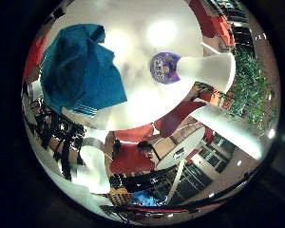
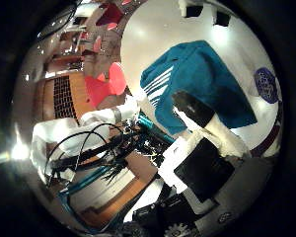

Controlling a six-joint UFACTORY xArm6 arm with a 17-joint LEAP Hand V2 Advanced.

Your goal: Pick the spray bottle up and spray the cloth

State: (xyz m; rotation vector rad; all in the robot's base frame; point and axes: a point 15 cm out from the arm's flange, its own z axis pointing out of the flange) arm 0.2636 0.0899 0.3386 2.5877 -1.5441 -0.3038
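Hand (image 2: 207,148) is seen above the round white desk (image 1: 147,95), fingers (image 1: 213,69) extended and relaxed, nothing gripped. Teal cloth (image 2: 202,81) is bunched on the desk below the palm. A purple round mark (image 1: 165,67) is seen on the desk beside it. Spray bottle cannot be made out.

Two palm cameras looked out over the round white worktop (image 1: 147,90).
Neither sat close to it. Both took in the blue cloth (image 2: 202,84) and the purple disc (image 1: 164,67); the thumb-side view also caught the hand (image 2: 202,168).
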